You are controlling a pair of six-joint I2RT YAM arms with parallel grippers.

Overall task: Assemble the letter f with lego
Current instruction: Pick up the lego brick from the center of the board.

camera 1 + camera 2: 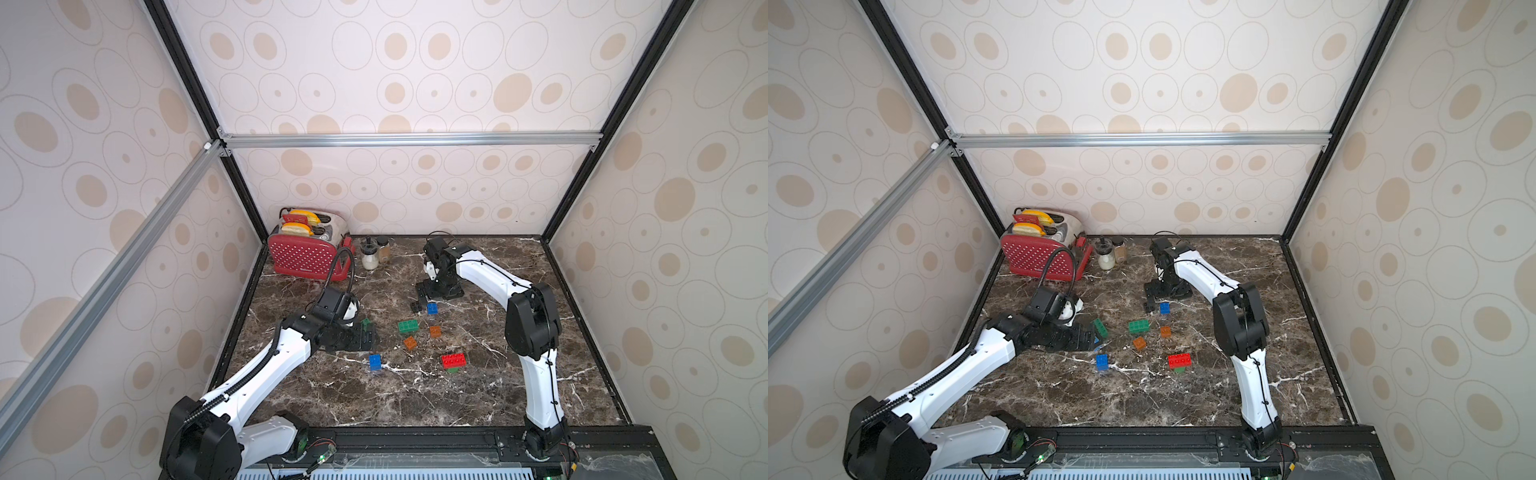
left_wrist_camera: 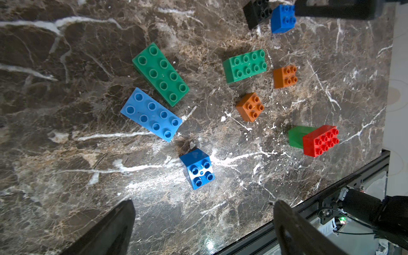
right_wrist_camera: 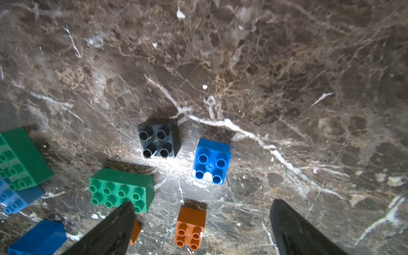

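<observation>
I see left gripper [image 2: 204, 205] wide open, empty, hovering near green oblong studded plastic brick [image 1: 408, 326] on dark marble worktop [image 1: 498, 374]. My right gripper [image 3: 203, 204] wide open, empty, behind that brick. Behind it too: black square brick [image 3: 157, 140], blue square brick [image 3: 212, 160], not touching. In front: red oblong brick [image 2: 321, 140], stacked on second green brick [image 2: 297, 135].

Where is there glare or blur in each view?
Left wrist view: glare on the table beside the blue square brick; near fingers blurred. Right wrist view: glare between the black brick and green brick; far table soft. Top views: even light.
</observation>
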